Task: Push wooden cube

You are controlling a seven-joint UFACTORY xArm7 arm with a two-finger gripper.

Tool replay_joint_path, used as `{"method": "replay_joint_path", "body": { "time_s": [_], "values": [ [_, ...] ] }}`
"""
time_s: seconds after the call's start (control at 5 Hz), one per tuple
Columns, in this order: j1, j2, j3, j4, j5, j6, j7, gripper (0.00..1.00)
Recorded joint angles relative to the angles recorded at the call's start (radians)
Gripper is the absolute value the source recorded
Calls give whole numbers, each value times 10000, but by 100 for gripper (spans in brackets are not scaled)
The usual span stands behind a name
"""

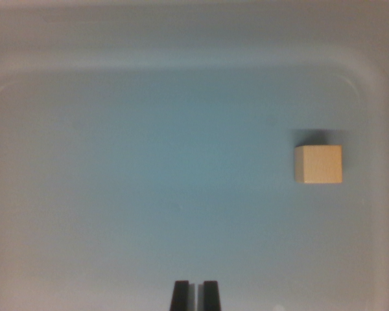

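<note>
A pale wooden cube [318, 164] rests on the bluish-white floor of a tray, toward the wrist view's right and a little above mid-height. My gripper [195, 295] shows at the bottom centre as two dark fingertips nearly touching, with only a thin slit between them and nothing held. The cube lies well up and to the right of the fingertips, apart from them.
The tray's raised rim [181, 61] curves along the top, and its right wall [384, 194] stands close beside the cube. The tray floor [149, 181] stretches wide to the cube's left.
</note>
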Motion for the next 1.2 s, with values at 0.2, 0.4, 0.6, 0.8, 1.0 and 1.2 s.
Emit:
{"method": "replay_joint_path", "body": {
  "time_s": [0.2, 0.4, 0.6, 0.8, 1.0, 1.2],
  "values": [
    [-41, 130, -59, -143, 26, -236, -124, 0],
    [-41, 130, -59, -143, 26, -236, -124, 0],
    [-90, 287, -131, -317, 57, -524, -273, 0],
    [-90, 287, -131, -317, 57, -524, -273, 0],
    [-148, 472, -216, -520, 93, -860, -449, 0],
    [-148, 472, -216, -520, 93, -860, -449, 0]
  ]
}}
